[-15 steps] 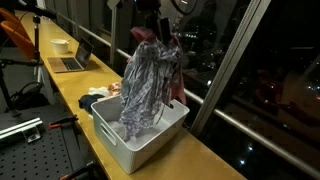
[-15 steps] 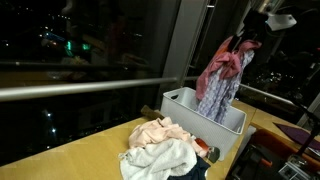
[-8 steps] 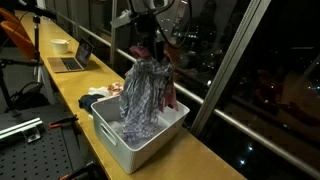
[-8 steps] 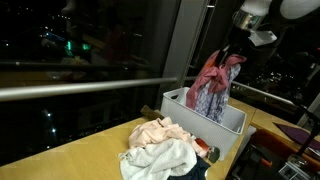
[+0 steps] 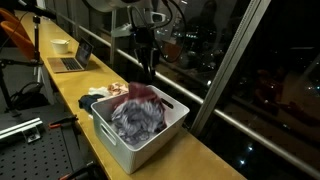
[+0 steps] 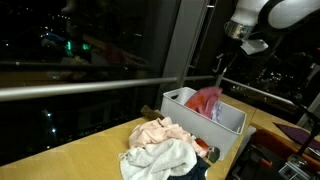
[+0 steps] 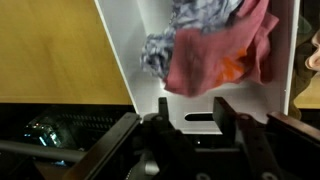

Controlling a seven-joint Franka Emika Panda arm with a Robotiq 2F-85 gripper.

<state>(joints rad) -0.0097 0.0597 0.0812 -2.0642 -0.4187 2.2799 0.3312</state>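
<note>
- One cloth bundle (image 7: 215, 50) lies in the bin (image 7: 122, 45), twelve o'clock of our gripper (image 7: 195, 118), wrist view.
- Jaws parted, empty; earlier we saw it hanging from them.

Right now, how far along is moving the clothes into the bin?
Done: the red and grey cloth lies in the white bin. In hand: nothing; the hand hangs open above it. Left: the pink and white clothes pile on the table beside the bin.

Downward fingers (image 7: 226, 115), apart and empty
</note>
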